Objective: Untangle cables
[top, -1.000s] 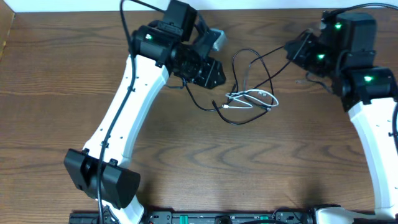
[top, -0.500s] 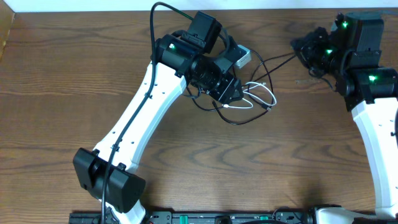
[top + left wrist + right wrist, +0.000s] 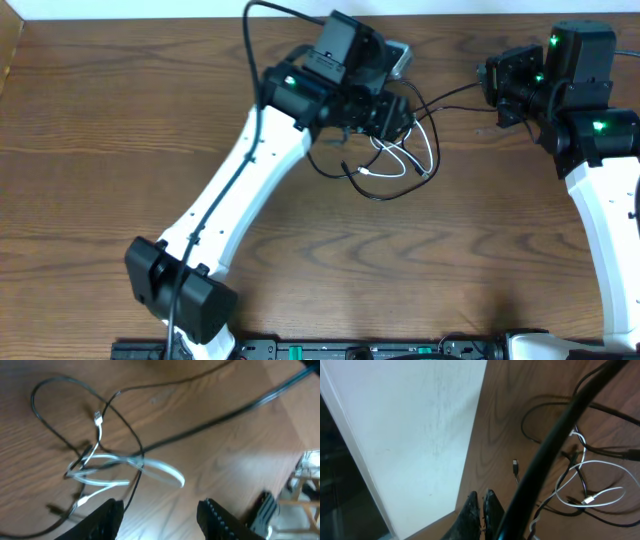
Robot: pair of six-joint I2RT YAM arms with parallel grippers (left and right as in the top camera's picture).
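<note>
**Two claws, three tangled cables**

One white cable [image 3: 160, 467] lies looped on the tabletop [image 3: 100, 150], knotted with two black cables [image 3: 220, 418]. The left claw [image 3: 160, 520] hangs released over the white cable, grasping nothing. The right claw [image 3: 481, 502], well right of the white cable, is clenched. One black cable runs to it; whether it is pinched, I cannot tell.

A brown wood-grain table [image 3: 90, 150] meets a plain white wall [image 3: 410, 425] along its far edge; glare brightens the wood.
</note>
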